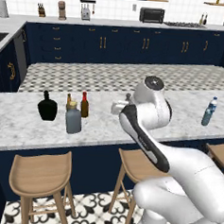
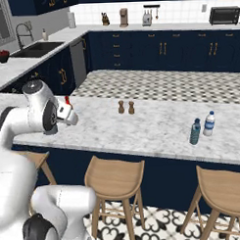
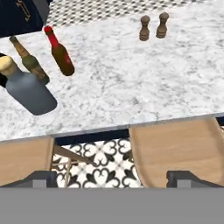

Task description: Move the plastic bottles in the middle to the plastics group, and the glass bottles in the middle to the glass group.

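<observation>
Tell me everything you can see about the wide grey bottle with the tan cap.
The grey bottle has a broad, smooth grey body, rounded shoulders, a short neck and a tan cap. It stands upright on the marble counter, nearest its front edge, just in front of the beer bottle. Nothing grips it.

The blue bottle (image 2: 195,131) stands just beside the clear water bottle (image 2: 209,123) on the marble counter (image 2: 142,128). Two brown shakers (image 2: 126,107) stand together, well apart from both bottles.
</observation>
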